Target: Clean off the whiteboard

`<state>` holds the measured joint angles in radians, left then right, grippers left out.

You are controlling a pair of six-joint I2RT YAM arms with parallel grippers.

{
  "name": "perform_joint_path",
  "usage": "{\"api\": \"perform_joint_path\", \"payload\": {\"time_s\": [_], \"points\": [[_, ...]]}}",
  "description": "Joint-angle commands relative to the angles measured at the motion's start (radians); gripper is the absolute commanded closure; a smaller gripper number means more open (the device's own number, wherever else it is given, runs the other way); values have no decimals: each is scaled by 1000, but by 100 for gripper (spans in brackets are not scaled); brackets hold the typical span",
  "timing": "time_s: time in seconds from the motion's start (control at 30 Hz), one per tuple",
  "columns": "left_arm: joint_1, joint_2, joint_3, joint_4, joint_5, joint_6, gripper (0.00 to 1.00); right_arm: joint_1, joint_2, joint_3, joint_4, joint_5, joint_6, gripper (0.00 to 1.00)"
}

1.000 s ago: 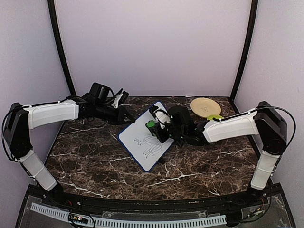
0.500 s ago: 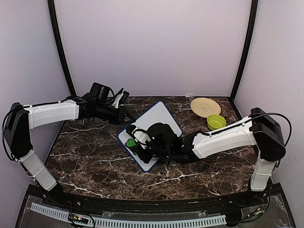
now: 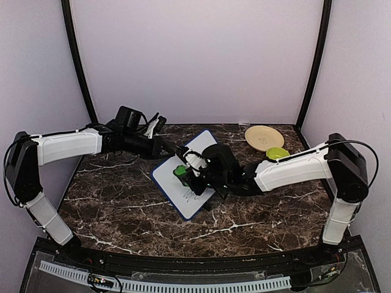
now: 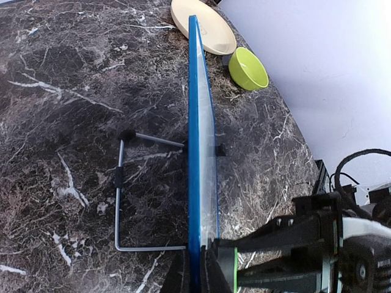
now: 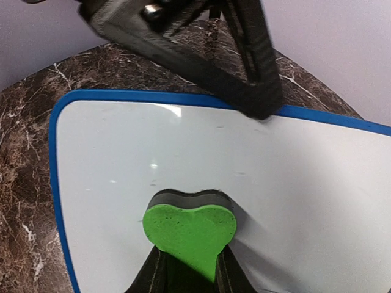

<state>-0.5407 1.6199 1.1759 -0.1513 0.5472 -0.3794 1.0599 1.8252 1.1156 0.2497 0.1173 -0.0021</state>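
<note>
Whiteboard (image 3: 174,190) sits tilted on its wire stand (image 4: 118,177) mid-worktop, left jaws clamped on its upper rim, right jaws clamped on the green eraser (image 5: 189,229) flat on the face: press evenly, sweep down across the low scribbles (image 3: 194,196).

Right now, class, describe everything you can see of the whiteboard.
The whiteboard is a flat white rectangle with a thin blue rim and rounded corners. It leans tilted on a wire stand on the marble table. Dark scribbles mark its lower part; the upper part looks clean. The left gripper clamps its upper-left edge, and the right gripper presses a green eraser against its face.
</note>
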Motion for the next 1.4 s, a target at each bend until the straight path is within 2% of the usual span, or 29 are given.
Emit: {"api": "perform_joint_path", "payload": {"time_s": [0.0, 0.27, 0.53, 0.87, 1.1, 1.37], "points": [[-17, -10, 23, 8, 43, -6, 100, -80, 1, -42, -38, 50, -1, 98], [-17, -6, 30, 6, 46, -7, 100, -115, -9, -66, -11, 9, 2, 98], [-18, -10, 28, 6, 44, -9, 100, 20, 67, 63, -107, 33, 2, 99], [-18, -15, 21, 7, 43, -9, 100, 110, 113, 110, -151, 10, 32, 99], [-17, -18, 16, 7, 37, -6, 100, -11, 27, 5, -131, 23, 64, 99], [-17, -9, 24, 11, 41, -8, 100, -96, 6, -7, -164, 42, 75, 99]]}}
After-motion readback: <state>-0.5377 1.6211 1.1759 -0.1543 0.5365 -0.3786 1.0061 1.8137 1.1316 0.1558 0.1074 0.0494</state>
